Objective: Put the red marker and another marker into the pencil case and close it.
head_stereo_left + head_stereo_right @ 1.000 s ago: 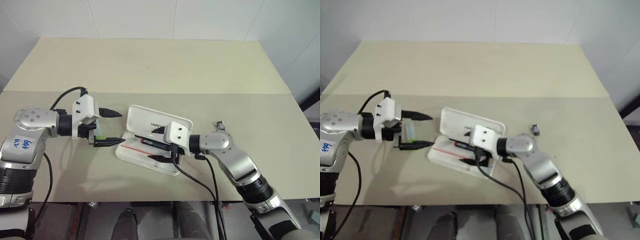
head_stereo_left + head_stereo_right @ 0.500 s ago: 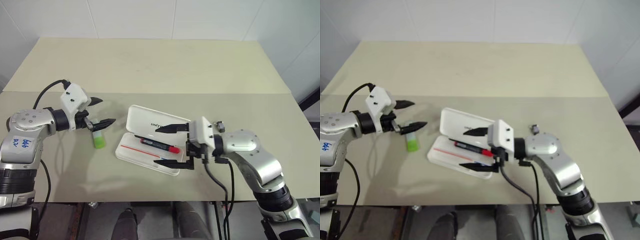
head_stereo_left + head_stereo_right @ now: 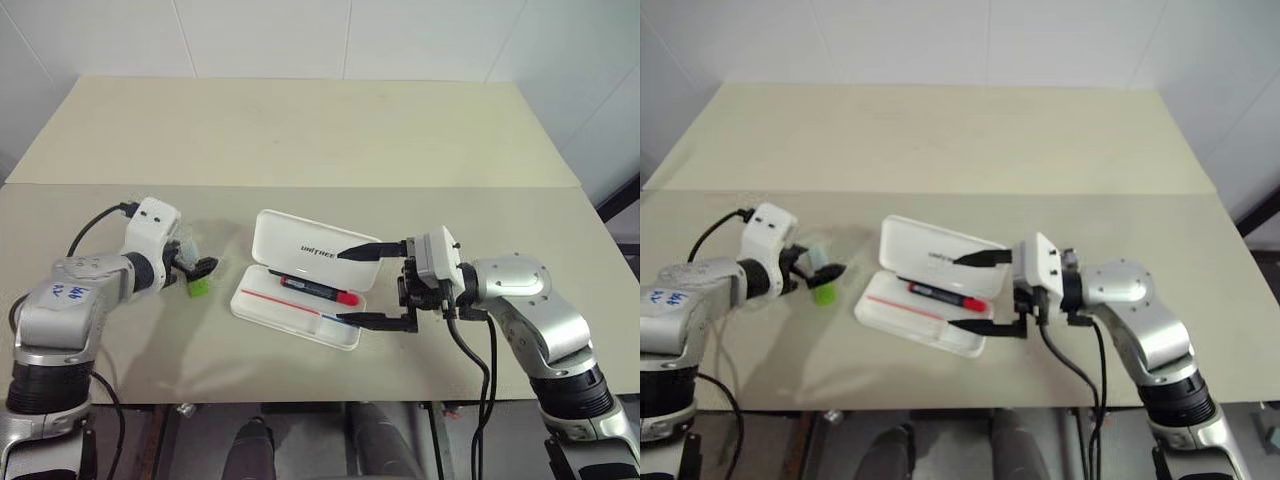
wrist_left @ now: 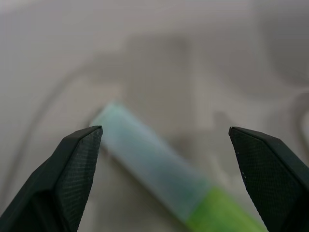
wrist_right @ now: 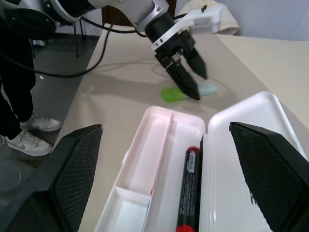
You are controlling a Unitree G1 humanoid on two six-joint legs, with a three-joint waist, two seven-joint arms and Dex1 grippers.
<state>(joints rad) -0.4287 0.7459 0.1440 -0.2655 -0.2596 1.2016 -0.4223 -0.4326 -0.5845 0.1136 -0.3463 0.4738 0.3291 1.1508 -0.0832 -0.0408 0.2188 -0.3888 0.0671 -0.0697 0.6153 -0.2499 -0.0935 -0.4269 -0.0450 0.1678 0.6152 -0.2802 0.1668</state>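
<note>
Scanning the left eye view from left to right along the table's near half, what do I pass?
left gripper → green highlighter beneath its fingertips → open pencil case holding the red marker → right gripper, open, at the case's right end.

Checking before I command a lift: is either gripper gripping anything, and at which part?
Nothing is held. The left gripper is open, straddling the green highlighter on the table without touching it. The right gripper is open beside the pencil case.

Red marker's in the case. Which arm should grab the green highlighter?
Left. Its open gripper hangs right over the highlighter, fingers either side. The right gripper, also open, sits at the far end of the case, which lies between.
</note>
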